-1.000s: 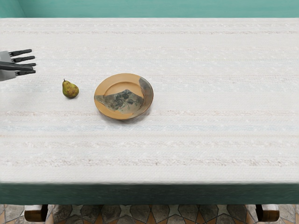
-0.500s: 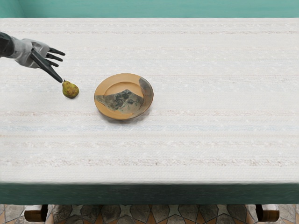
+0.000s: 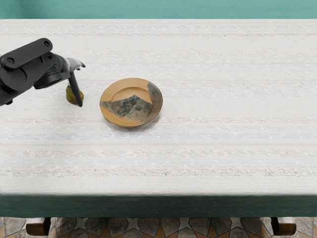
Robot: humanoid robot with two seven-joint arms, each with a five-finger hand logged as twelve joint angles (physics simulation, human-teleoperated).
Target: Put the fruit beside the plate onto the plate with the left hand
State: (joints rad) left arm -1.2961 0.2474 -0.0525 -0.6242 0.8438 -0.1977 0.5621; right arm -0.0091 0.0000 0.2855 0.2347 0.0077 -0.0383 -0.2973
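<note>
a pale, woven-looking cloth is covering the wide tabletop (image 3: 223, 148), with faint stripes running across it and a dark green edge (image 3: 158, 206) hanging along the near side. a teal wall (image 3: 173, 7) is showing behind the far edge, and patterned floor tiles (image 3: 158, 229) are peeking out below, between two wooden feet (image 3: 37, 225).

an orange plate (image 3: 111, 91) is sitting left of centre, carrying nothing but its own grey-blue painted patch. the pear (image 3: 69, 94) is lying on the cloth just beside the plate's left rim, not on it, and is mostly being covered.

the left arm (image 3: 25, 64) is reaching in from the left edge, its dark forearm slanting toward the fruit. the left hand (image 3: 72, 74) is hanging directly over the pear, a dark part of it crossing in front of the fruit; whether the hand is spread or closing on the pear cannot be told from this angle.

compared with half a second ago, the arm is showing much further in and the hand is sitting lower, over the pear instead of up and to its left. the pear and plate are staying where they were.
</note>
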